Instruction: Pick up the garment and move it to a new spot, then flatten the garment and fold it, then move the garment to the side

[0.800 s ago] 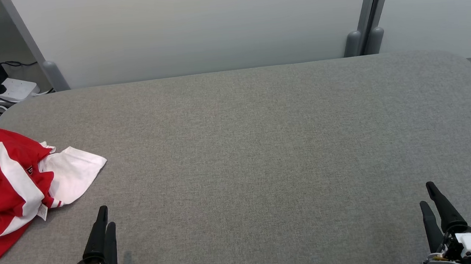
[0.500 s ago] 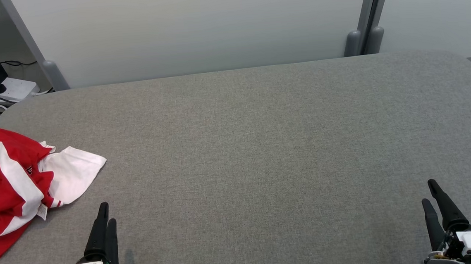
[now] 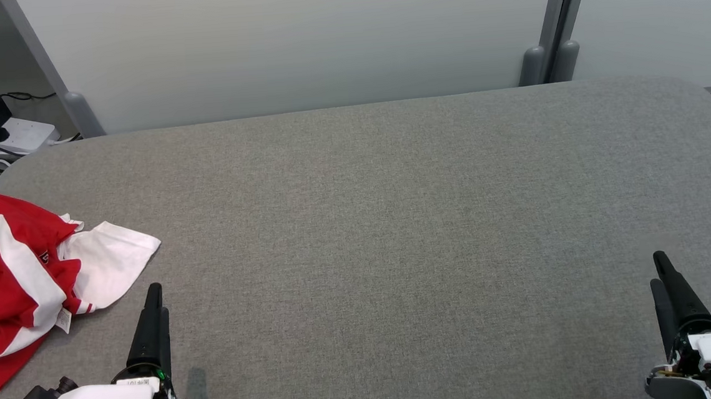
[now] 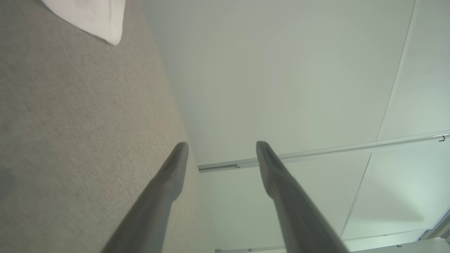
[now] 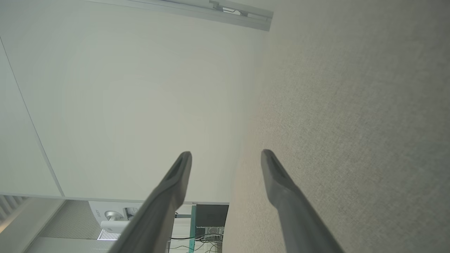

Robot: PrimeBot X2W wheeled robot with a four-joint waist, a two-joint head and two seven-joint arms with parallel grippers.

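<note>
**Near edge.** The left claw [image 3: 154, 298] is at the near left corner of the bench [image 3: 395, 234]. The right claw [image 3: 658, 269] is at the near right corner. Both point toward the far edge. In each wrist view the two fingers stand spread with open space between them, and neither claw holds anything.

**Change.** Over the last second both claws have advanced a short way from the near edge toward the far edge. The garment has not shifted.

**Left edge.** The red and white garment [image 3: 17, 279] lies crumpled against the left edge, about midway between the near and far corners. Its white flap reaches toward the middle of the bench. The flap ends just beyond the left claw's tips and to their left, not touching them. A corner of the flap shows in the left wrist view.

**Meaning for the task.** The pick-up appears to be only starting and no step is complete. The left claw is the closer one and would need to swing left onto the cloth.

**Far edge.** Pale wall panels [image 3: 294, 41] stand behind the bench. A power strip [image 3: 10, 133] with cables lies past the far left corner.
</note>
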